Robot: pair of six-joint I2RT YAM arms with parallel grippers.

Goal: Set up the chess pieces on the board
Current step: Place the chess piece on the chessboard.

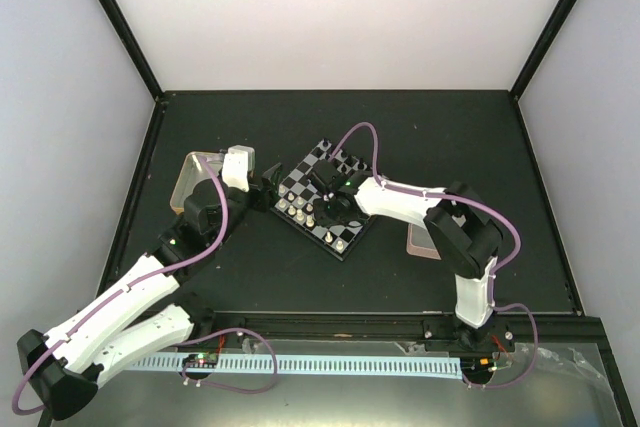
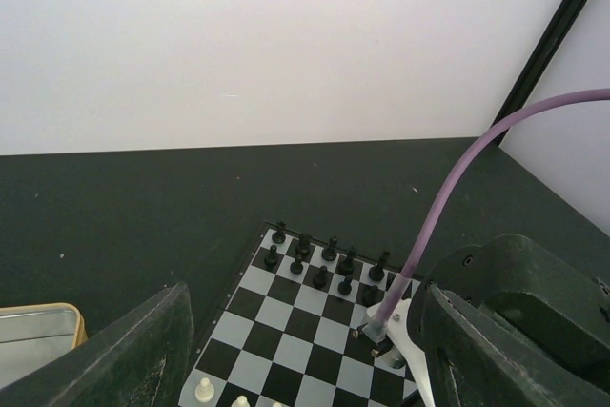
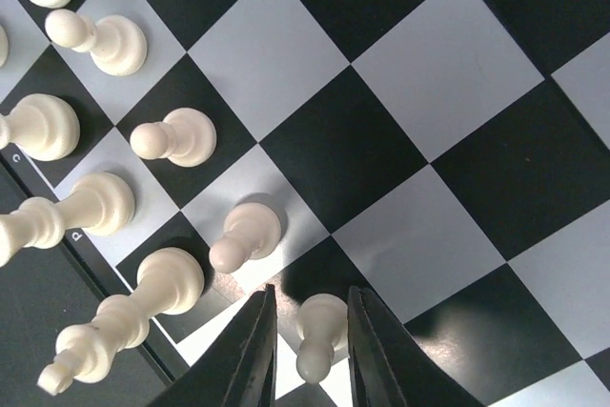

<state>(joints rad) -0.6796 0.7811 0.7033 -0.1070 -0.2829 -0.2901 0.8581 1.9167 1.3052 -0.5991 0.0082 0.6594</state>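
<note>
The right gripper (image 3: 310, 297), jaws parted a little, straddles an upright white pawn (image 3: 320, 331) by the near edge of the board (image 1: 298, 185), among other white chess pieces (image 3: 176, 135). The left gripper (image 2: 305, 293) hangs wide open and empty, just off the board's left side. Black pieces (image 2: 322, 274) line the far edge.

A small black-and-grey checked chessboard (image 1: 305, 179) sits cornerwise at the centre of the dark desk (image 1: 420, 137). Cream-white chess pieces (image 1: 300, 212) line its lower-left edge, black ones (image 1: 347, 160) its upper-right. The white right arm (image 1: 395, 199) reaches in from lower right over the board. The white left arm (image 1: 140, 292) ends just left of it, partly covering a shallow metal tin (image 1: 190, 172). A pink tray (image 1: 420, 239) lies under the right arm.
</note>
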